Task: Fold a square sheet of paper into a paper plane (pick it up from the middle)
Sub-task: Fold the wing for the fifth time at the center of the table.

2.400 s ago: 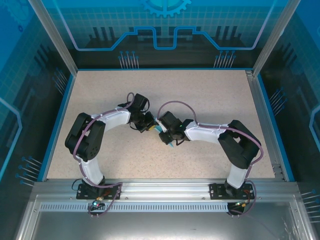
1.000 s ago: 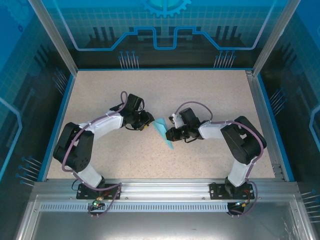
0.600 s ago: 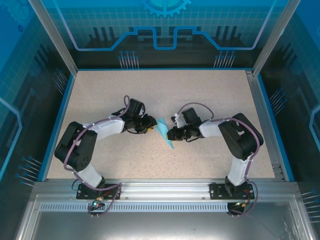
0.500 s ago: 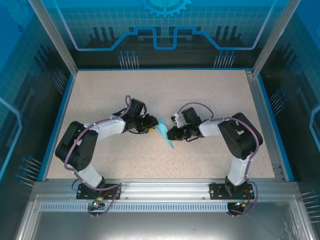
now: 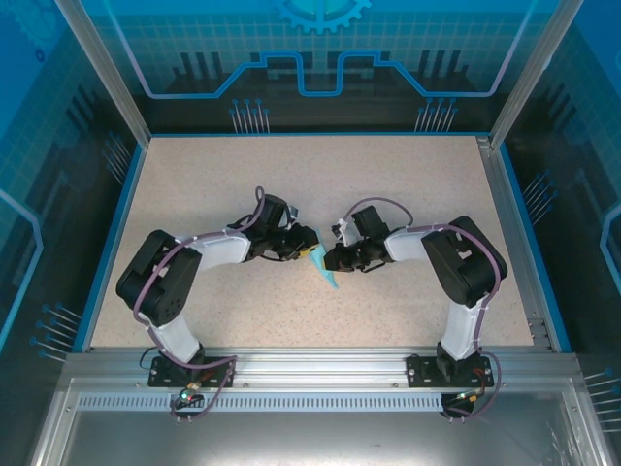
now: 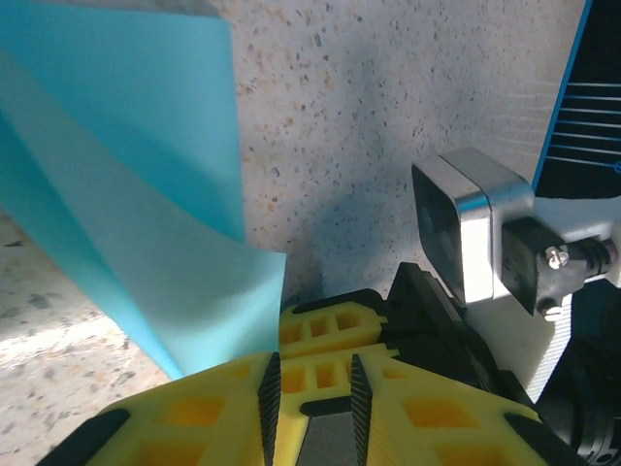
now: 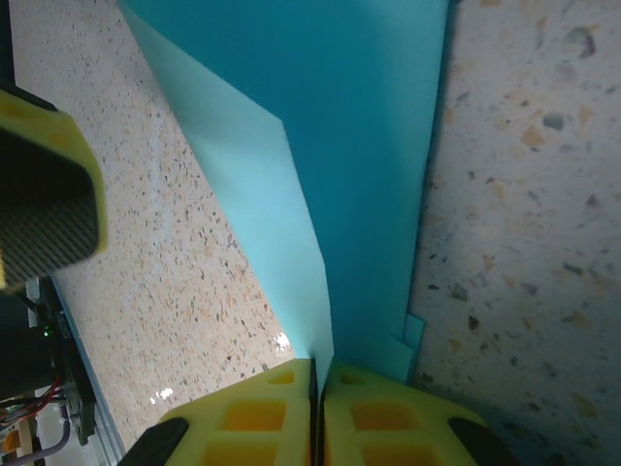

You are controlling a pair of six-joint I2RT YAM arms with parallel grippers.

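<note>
Inside the right hand (image 7: pixel 316 371), paper plane (image 7: pixel 369 146)

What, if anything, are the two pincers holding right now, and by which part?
The right pincer is shut on the folded blue paper at the edge where its crease ends. The left pincer grips nothing.

Left arm (image 5: pixel 209 254) and right arm (image 5: pixel 427 248): elbows bent outward, forearms low and pointed inward, wrists facing each other. Left gripper (image 6: pixel 310 374): jaws parted by a narrow gap, nothing between them. Right gripper (image 7: pixel 315 374): jaws pressed together, clamping an edge of the paper plane (image 7: pixel 369 194).
</note>
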